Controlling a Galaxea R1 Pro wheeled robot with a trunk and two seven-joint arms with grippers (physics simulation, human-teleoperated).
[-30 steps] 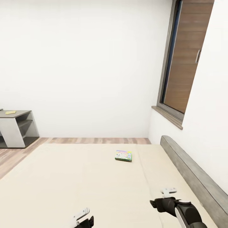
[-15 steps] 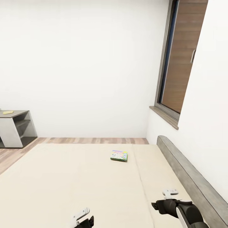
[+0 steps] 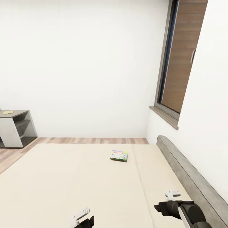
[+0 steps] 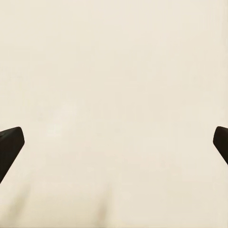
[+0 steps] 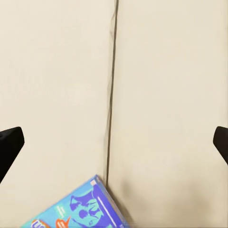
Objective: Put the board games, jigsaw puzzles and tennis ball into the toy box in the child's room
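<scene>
A green-edged board game [image 3: 118, 156] lies flat on the cream bed [image 3: 79, 180], far ahead near the mattress seam. The corner of a second, blue board game [image 5: 80, 207] lies on the bed beside the seam in the right wrist view, just under my right gripper [image 5: 114, 142]. That gripper is open, its dark fingertips [image 5: 9, 145] wide apart with nothing between them. My left gripper [image 4: 114, 142] is also open, over bare bedding. In the head view both grippers sit low: left gripper [image 3: 85, 221], right gripper [image 3: 165, 207].
A grey headboard [image 3: 186, 175] runs along the bed's right side under a window with a brown blind [image 3: 182, 60]. A grey shelf unit [image 3: 15, 129] with a small yellow item [image 3: 8, 112] stands at far left. Wood floor [image 3: 95, 140] borders the bed's far end.
The head view shifted a little to the right between the earliest frame and the one after it. My right arm has since sunk slightly lower and to the right. The board game has not moved.
</scene>
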